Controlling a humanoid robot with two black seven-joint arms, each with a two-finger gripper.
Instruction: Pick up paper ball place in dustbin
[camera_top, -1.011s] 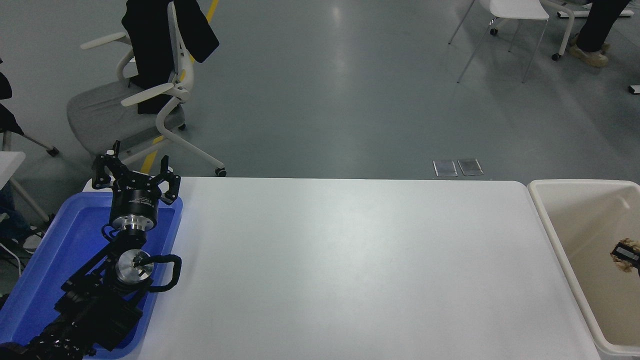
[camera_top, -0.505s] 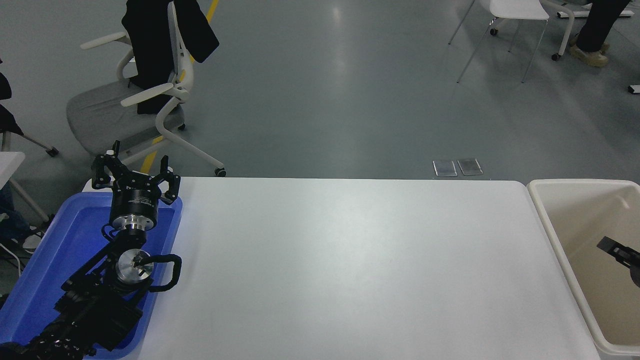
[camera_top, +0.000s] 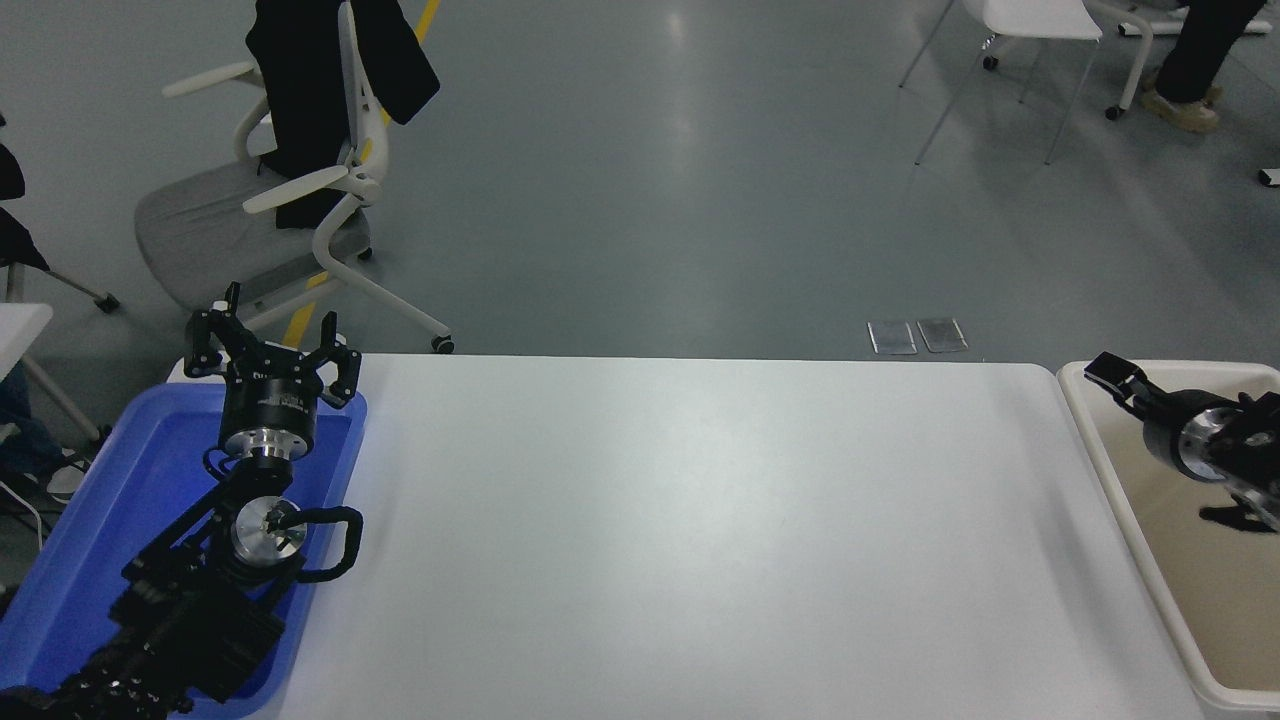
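Raised over the dustbin's far-left corner, my right hand now holds nothing; only one finger shows, so I cannot tell its spread. A second ago it sat lower inside, pinching the paper ball. That ball is out of sight, probably beneath my hand. Far left, my left hand stays parked, spread, above the blue tray.
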